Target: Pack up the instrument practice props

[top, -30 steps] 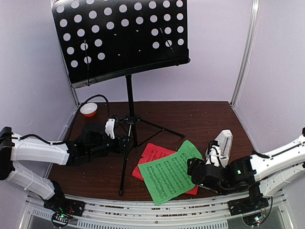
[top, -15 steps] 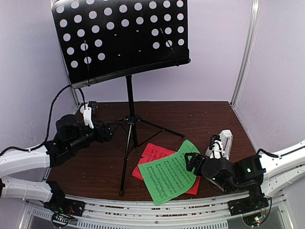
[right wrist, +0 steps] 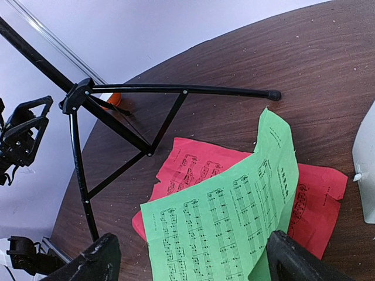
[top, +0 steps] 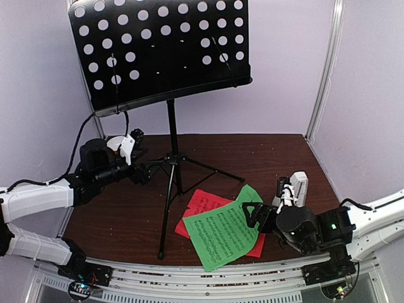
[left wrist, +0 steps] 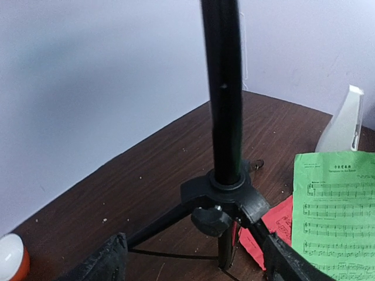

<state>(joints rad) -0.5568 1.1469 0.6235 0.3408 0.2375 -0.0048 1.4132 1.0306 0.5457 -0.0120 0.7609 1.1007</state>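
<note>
1. The music stand (top: pixel 172 145) stands upright on its three legs at the middle of the brown table (top: pixel 271 158). Its black desk with round holes is high above, tilted toward the back wall.
2. The green page (top: pixel 222 235) lies flat at the near side of the table, to the right of the stand. It covers a part of the red page (top: pixel 205 203), which lies under it.
3. The white metronome (top: pixel 298 187) stands just beside the right edge of the pages.
4. The left gripper (left wrist: pixel 196 260) is low and near the joint where the legs meet the pole. Its two fingers are wide apart and hold nothing. They do not touch the stand.
5. The right gripper (right wrist: pixel 193 254) is above the right edge of the green page. Its fingers are also wide apart, with nothing between them.
6. A small orange and white bowl (left wrist: pixel 10 260) sits at the far left corner, behind the left arm.
</note>
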